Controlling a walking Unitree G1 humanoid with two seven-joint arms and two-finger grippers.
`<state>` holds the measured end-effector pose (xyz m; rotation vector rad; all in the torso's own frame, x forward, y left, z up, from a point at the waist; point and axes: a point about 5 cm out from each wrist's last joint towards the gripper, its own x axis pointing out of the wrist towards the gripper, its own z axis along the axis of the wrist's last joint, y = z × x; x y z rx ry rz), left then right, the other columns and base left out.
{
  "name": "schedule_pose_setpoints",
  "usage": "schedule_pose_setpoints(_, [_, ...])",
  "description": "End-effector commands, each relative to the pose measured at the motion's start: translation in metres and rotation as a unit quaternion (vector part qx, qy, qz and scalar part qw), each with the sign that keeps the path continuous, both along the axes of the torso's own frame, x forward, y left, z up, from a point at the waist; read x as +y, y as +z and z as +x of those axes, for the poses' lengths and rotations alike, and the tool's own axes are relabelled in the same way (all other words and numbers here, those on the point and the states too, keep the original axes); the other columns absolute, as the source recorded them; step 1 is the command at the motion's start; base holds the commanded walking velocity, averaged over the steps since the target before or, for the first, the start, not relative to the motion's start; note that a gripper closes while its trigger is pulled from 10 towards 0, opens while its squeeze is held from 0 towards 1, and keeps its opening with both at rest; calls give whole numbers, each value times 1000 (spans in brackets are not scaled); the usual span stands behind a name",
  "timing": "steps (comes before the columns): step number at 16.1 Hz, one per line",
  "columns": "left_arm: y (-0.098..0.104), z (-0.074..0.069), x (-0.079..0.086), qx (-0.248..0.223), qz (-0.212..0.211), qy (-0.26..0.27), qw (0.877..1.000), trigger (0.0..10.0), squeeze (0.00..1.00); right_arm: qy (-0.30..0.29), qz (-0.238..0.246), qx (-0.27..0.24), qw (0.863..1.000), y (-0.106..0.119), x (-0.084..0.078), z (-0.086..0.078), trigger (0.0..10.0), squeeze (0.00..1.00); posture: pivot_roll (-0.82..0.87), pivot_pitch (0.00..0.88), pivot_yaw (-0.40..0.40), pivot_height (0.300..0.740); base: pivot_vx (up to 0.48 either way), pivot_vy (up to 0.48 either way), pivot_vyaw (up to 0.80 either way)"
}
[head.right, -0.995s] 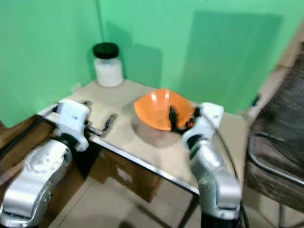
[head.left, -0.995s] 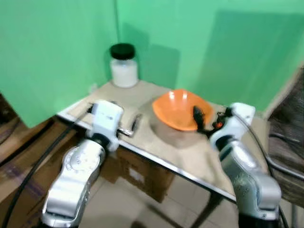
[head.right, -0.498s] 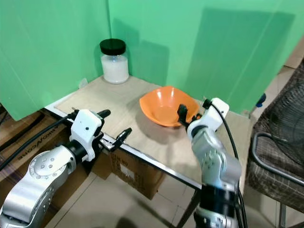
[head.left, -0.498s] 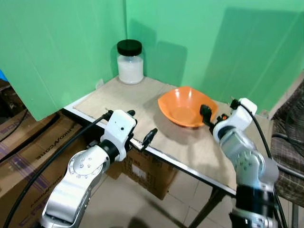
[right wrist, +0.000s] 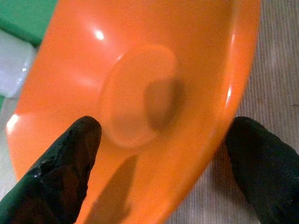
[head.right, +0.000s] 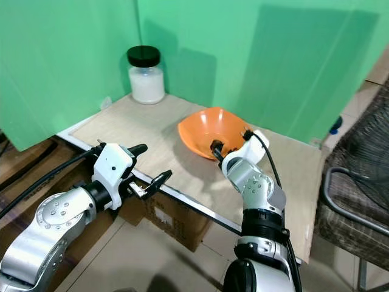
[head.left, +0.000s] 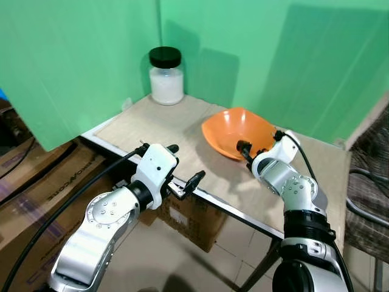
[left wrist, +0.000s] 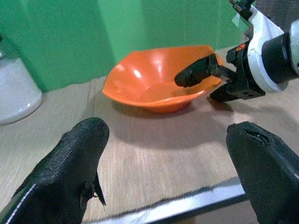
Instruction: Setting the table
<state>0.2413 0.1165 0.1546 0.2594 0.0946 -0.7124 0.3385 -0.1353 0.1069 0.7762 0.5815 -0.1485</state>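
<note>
Orange bowl (head.left: 238, 131) sits on the beige table (head.left: 182, 131), toward its back edge, and the right gripper (right wrist: 161, 154) straddles its near rim, fingers spread, one inside, one outside. Left gripper (left wrist: 168, 168) hovers at the table's front edge, fingers wide apart. White jar (head.left: 166, 76), black lid, stands in the corner. Cardboard box (head.left: 24, 201) printing is unreadable.

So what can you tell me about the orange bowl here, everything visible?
The orange bowl is glossy, plastic-looking, with a rounded-square rim and a round flat base. It looks empty and sits on the beige table, flat on its base. The right gripper straddles its near rim, open, one finger inside and one outside.
</note>
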Motion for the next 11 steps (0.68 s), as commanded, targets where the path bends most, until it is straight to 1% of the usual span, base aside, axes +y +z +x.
schedule_pose_setpoints(1, [0, -2, -2, 1, -2, -9, 1000, 10000, 0, -10, 15, -8, 1000, 5, 1, 6, 1882, 0, 126, 0, -39, 740, 0, 0, 0])
schedule_pose_setpoints(2, [0, -1, -2, 1, -2, -10, 1000, 10000, 0, -11, 18, -8, 1000, 5, 1, 8, 1882, 0, 126, 0, -40, 740, 0, 0, 0])
schedule_pose_setpoints(3, [0, -1, -3, 1, -3, -12, 1000, 10000, 0, -16, 25, -7, 1000, 4, -1, 11, 0, 0, 126, 0, -41, 740, 0, 0, 0])
schedule_pose_setpoints(6, [0, -2, -5, 1, -4, -14, 1000, 10000, 0, -29, 37, -8, 999, 4, -3, 14, 0, 0, 122, 0, -53, 740, 0, 0, 0])
schedule_pose_setpoints(11, [-2, -4, -5, 5, -1, -15, 1000, 10000, 0, -28, 35, -12, 999, 3, -1, 15, 0, 0, 109, 0, -47, 740, 0, 0, 0])
